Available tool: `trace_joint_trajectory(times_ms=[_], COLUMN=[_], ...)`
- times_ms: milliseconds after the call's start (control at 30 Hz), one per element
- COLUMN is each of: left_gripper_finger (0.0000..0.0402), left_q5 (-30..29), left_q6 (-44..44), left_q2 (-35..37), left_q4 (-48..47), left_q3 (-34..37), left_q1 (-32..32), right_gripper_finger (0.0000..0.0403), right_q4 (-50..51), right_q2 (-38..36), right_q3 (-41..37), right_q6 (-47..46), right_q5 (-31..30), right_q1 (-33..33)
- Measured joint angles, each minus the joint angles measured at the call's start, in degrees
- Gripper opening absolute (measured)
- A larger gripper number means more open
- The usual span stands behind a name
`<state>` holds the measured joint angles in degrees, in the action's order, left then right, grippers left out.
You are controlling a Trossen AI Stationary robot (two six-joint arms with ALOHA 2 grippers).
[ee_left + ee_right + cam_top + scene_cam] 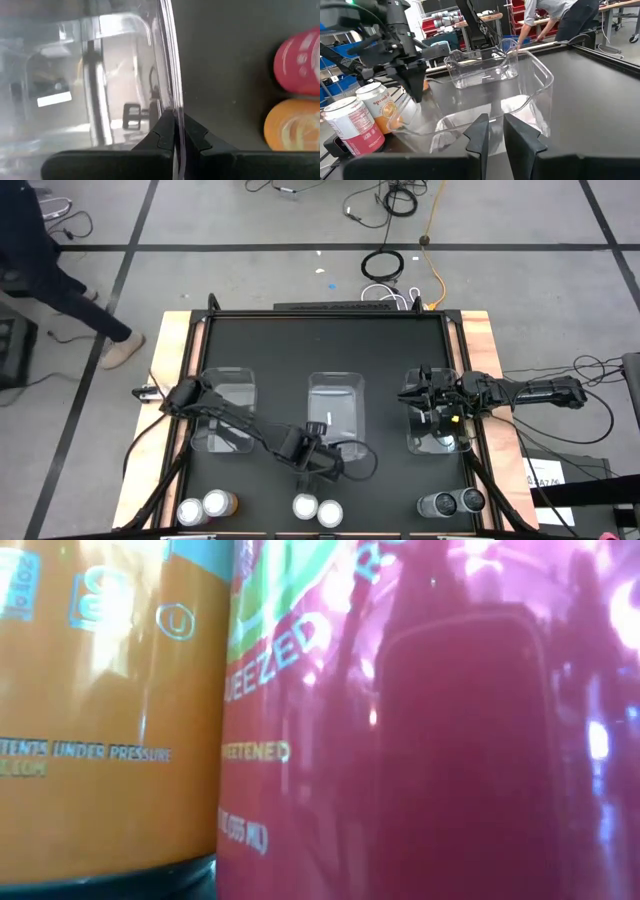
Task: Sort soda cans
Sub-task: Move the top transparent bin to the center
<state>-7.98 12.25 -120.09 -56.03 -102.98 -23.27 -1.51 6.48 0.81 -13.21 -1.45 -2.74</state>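
High view, left to right: left bin (222,408) sits clear and unoccupied as far as I can tell; left arm reaches across to the middle bin (336,412), its left gripper (322,460) at that bin's near wall. Left wrist view shows its fingers pinched tight on the thin clear wall (172,90) — holding the bin, not a can. Right gripper (432,402) hovers over the right bin (437,425); right wrist view shows its fingers (481,131) with only a narrow gap, the clear rim just ahead, nothing visibly held — whether it pinches the wall I cannot tell.

Cans all stand along the table's near edge, none in a bin yet: one pair (205,506) at the left with an orange side showing; a second pair (318,510) in the middle; two dark cans (453,502) at the right. Low view is filled by an orange can (100,710) touching a red can (400,730).

Risks, as I judge: dragging the middle bin toward the cans could knock the middle pair over; the slick thin wall may slip out of the pinch; both arms working near neighbouring bins could clash.
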Motion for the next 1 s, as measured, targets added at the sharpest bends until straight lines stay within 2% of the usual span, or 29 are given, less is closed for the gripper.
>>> trace_joint_trajectory(times_ms=[300,433,600,1000], left_gripper_finger=[0.001,0.0011,0.0013,0.0015], left_q5=[2.2,3.5,4.8,5.2], left_q6=[2.2,4.0,3.8,2.3], left_q2=[12.0,15.5,15.9,15.9], left_q4=[11.3,16.2,18.1,15.9], left_q3=[18.7,23.4,24.0,24.0], left_q1=[-0.1,1.1,1.1,0.6], right_gripper_finger=[0.005,0.005,0.005,0.005], right_q4=[0.0,0.0,0.0,0.0], right_q2=[0.0,0.0,0.0,0.0], right_q3=[0.0,0.0,0.0,0.0], right_q6=[0.0,0.0,0.0,0.0], right_q5=[0.0,0.0,0.0,0.0], right_q1=[0.0,0.0,0.0,0.0])
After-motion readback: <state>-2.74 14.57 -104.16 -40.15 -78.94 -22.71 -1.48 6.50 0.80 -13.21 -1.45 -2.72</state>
